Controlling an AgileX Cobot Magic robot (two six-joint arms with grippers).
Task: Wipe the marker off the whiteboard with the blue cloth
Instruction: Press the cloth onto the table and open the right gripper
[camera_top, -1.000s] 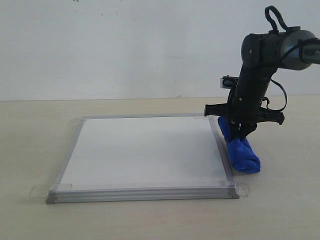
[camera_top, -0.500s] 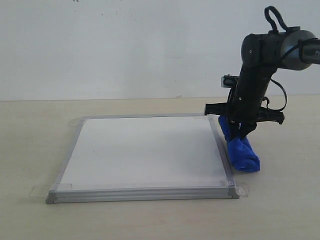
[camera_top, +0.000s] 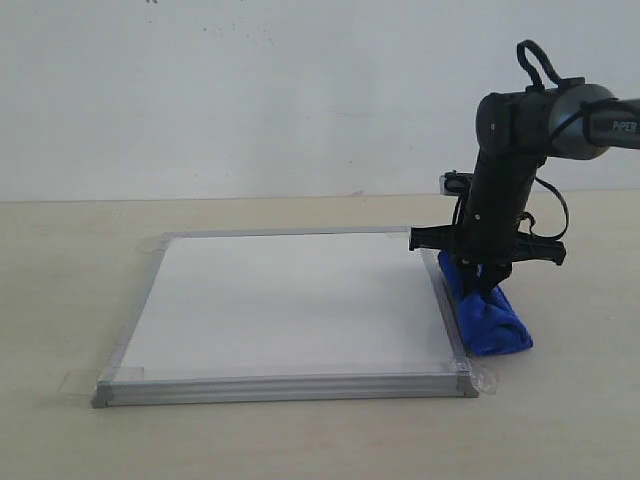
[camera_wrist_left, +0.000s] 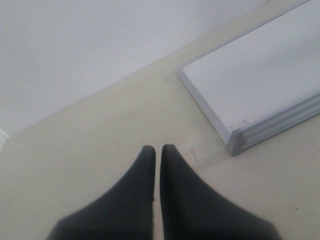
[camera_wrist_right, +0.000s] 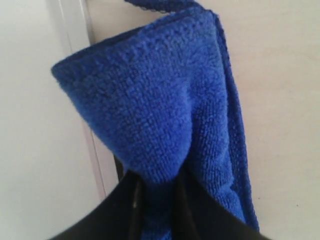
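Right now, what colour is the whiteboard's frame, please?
Silver-grey; the whiteboard frame shows best in the left wrist view.

left gripper closed above table; whiteboard nearby

The whiteboard lies flat on the worktop, about midway between its near and far edges and somewhat left of the middle. Tape tabs at its corners lap onto the worktop. The cloth lies on the worktop against the board's right frame, toward the board's near right corner. The right gripper stands over the cloth's middle, pinching it between its fingers. The left gripper hangs over bare worktop, apart from one taped corner of the board. A wall rises behind the worktop's far edge.
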